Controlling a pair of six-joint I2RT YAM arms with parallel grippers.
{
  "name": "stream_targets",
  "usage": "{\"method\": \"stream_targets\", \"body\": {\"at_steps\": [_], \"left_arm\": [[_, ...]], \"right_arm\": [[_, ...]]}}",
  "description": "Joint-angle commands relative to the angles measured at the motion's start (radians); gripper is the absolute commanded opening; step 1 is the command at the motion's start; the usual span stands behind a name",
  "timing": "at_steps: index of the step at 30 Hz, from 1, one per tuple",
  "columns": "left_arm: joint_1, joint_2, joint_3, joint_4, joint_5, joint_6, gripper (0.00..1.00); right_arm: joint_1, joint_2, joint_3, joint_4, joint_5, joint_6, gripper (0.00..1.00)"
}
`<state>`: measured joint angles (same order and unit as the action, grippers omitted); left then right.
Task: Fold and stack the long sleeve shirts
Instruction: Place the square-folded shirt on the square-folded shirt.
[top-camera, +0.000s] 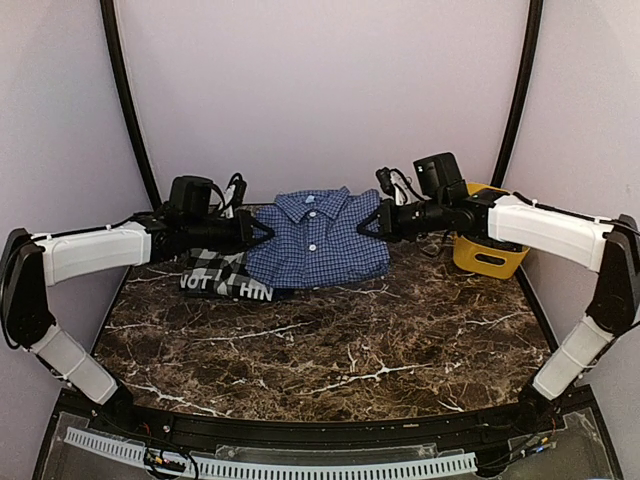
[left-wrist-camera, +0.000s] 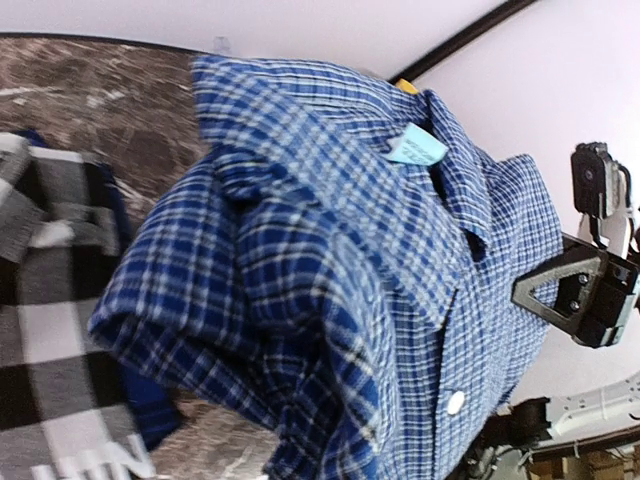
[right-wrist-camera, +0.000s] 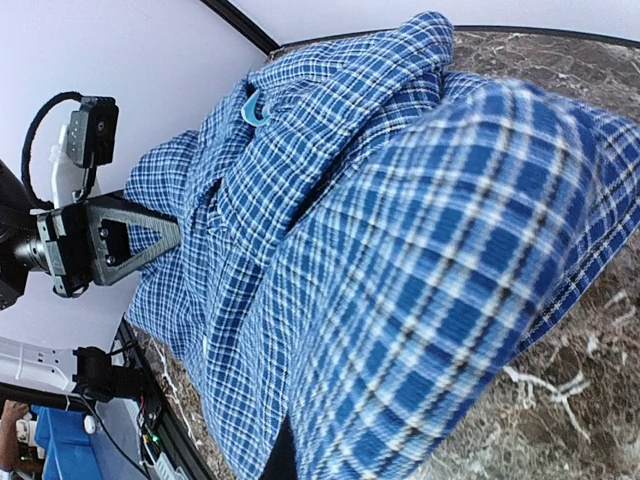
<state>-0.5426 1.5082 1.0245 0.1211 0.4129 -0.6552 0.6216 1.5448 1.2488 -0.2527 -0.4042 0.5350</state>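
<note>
The folded blue checked shirt is at the back middle of the table, collar toward the wall, held between both arms. My left gripper is shut on its left edge and my right gripper on its right edge. In each wrist view the blue cloth fills the frame and hides my own fingers. The opposite gripper shows at the far edge. The black-and-white plaid shirt with white lettering lies folded to the left, its right part under the blue shirt.
A yellow plastic bin stands at the back right, just behind my right arm. Dark marble table stretches bare toward the near edge. Curved black frame bars and the white wall close the back.
</note>
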Motion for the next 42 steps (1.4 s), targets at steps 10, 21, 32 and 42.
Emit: {"method": "stream_targets", "body": {"at_steps": [10, 21, 32, 42], "left_arm": [[0.427, -0.031, 0.125, -0.408, -0.048, 0.289, 0.0], [0.617, 0.12, 0.196, -0.457, -0.073, 0.359, 0.0], [0.646, 0.302, 0.192, -0.415, -0.191, 0.331, 0.1], [0.661, 0.262, 0.224, -0.439, -0.325, 0.315, 0.55]], "right_arm": [[0.042, 0.443, 0.374, 0.229, -0.165, 0.087, 0.0], [0.109, 0.754, 0.604, 0.39, -0.211, 0.234, 0.0], [0.105, 0.869, 0.56, 0.494, -0.192, 0.289, 0.07], [0.028, 0.75, 0.482, 0.403, -0.142, 0.196, 0.45]]}}
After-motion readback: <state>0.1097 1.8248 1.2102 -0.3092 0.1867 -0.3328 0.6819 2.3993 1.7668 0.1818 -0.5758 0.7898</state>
